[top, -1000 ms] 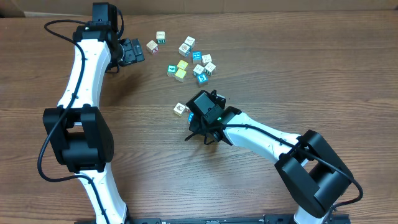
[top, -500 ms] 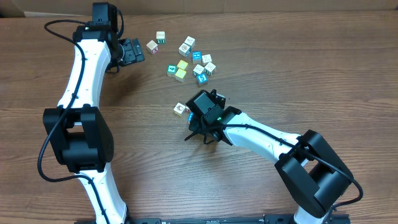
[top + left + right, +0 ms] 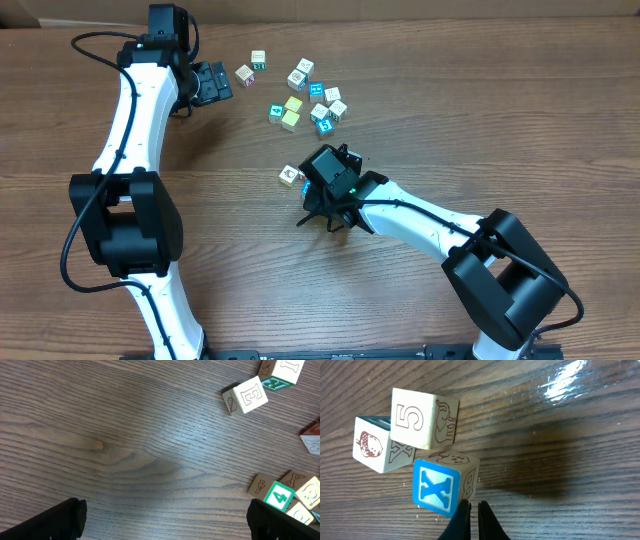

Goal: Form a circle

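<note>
The circle is a tight cluster of three small cubes in the right wrist view: a white "5" cube [image 3: 417,420], a white acorn cube [image 3: 371,445] and a cyan "X" cube [image 3: 440,484], with no ring shape. My right gripper [image 3: 473,506] is shut, empty, its tips resting against the X cube's lower right edge. From overhead a white cube and part of the X cube of the cluster show beside the right gripper [image 3: 310,180]. My left gripper [image 3: 212,83] is open at the upper left over bare wood, with nothing between its fingers [image 3: 55,519].
A loose scatter of white, cyan and yellow cubes [image 3: 305,95] lies at the top centre, to the right of the left gripper. The left wrist view shows its nearest ones, an "E" cube [image 3: 247,395] and a green "4" cube [image 3: 279,496]. The wooden table [image 3: 500,120] lies bare elsewhere.
</note>
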